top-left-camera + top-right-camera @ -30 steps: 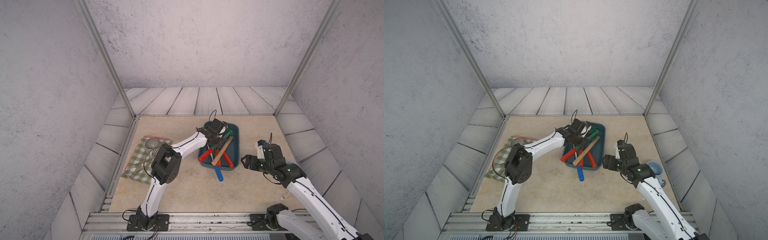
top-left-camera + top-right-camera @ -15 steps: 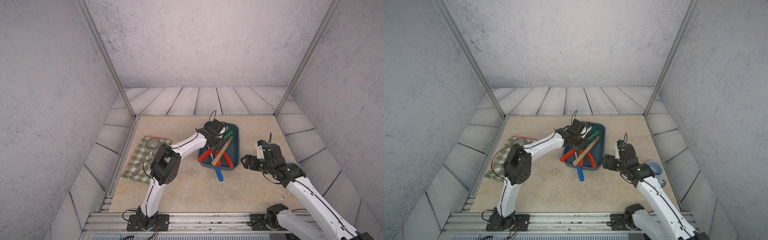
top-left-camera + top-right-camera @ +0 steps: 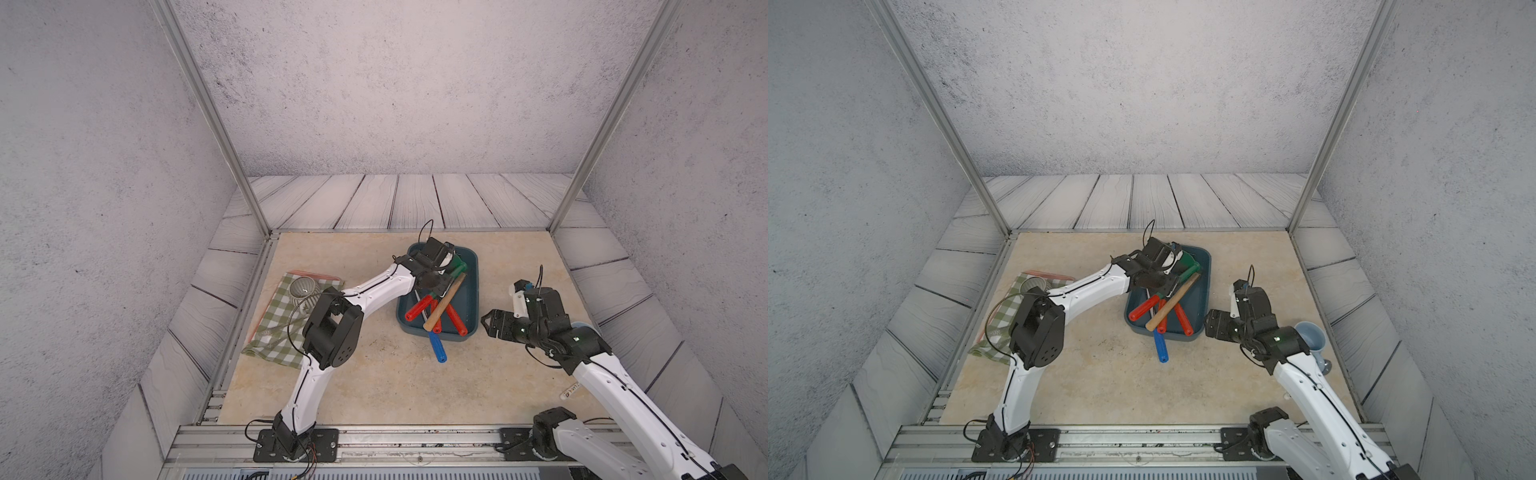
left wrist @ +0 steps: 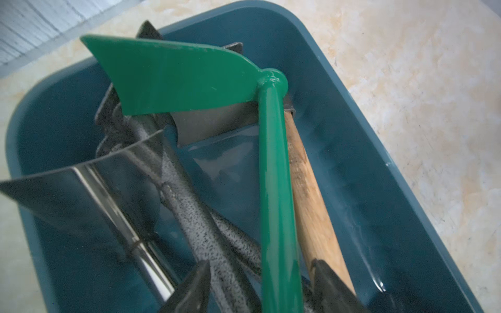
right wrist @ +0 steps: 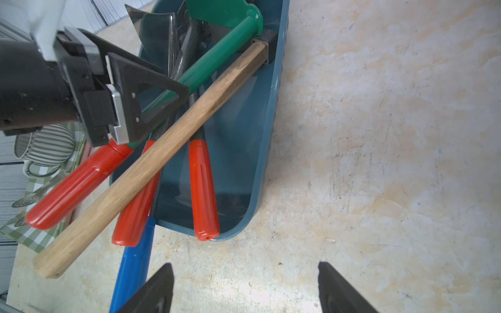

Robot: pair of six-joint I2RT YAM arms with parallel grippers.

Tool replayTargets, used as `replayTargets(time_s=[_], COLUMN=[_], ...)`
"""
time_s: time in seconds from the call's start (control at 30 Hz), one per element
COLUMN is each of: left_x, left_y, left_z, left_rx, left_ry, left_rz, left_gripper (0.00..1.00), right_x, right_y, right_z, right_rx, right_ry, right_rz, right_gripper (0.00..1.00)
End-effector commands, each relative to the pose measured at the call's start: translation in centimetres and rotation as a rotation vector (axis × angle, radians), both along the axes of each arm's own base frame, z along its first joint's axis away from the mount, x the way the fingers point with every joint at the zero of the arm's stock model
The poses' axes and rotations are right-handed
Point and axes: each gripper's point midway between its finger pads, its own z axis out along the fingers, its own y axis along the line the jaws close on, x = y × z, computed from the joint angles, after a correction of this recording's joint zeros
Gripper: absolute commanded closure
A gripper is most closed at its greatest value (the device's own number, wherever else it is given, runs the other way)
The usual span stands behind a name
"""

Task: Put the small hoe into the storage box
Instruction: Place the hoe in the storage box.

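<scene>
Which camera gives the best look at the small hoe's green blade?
The left wrist view: the small hoe's blade fills much of the frame, unobstructed. The right wrist view crops it at the frame edge; both top views show it tiny, partly hidden.

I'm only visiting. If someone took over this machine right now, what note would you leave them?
Left gripper: jaws slightly apart astride the green shaft of the small hoe; it looks like no real grip.
Right gripper: open, empty, over the table beside the storage box.
Done: hoe lies in the box among the other tools, red grip at the rim.
Left: probably just lift the left arm clear.
</scene>
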Motion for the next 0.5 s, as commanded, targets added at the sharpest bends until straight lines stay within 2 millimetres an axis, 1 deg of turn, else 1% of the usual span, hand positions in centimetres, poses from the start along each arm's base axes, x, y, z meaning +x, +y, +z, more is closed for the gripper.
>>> replayTargets(time_s=[0.0,0.13,0.17,0.3,0.33,0.37,0.47], left_x=[0.1,0.0,0.0,0.0,0.0,0.0,-0.2], left_y=[0.3,0.5,0.6,0.9,1.0,1.2,1.7], left_z=[1.2,2.3,2.6,4.2,4.7,5.1,6.6], left_rx=[-0.008,-0.022,-0.025,-0.032,-0.035,-0.037,-0.047], left_ry=[-0.019,-0.033,-0.038,-0.065,-0.073,-0.081,-0.108], left_rz=[0.030,0.040,0.042,0.046,0.049,0.051,0.056], left_gripper=[0.66,0.40,0.36,0.34,0.31,0.26,0.23], right_x=[-0.2,-0.2,-0.1,-0.1,-0.1,-0.1,0.0], right_y=[0.0,0.2,0.1,0.0,0.0,0.0,0.0], right_z=[-0.5,-0.4,-0.3,-0.3,-0.4,-0.4,-0.4], right_rx=[-0.006,-0.001,-0.002,-0.005,-0.007,-0.007,-0.008], right_ry=[0.011,0.013,0.011,0.008,0.009,0.008,0.007], right_rz=[0.012,0.019,0.018,0.014,0.014,0.012,0.010], right_gripper=[0.16,0.16,0.16,0.16,0.16,0.16,0.16])
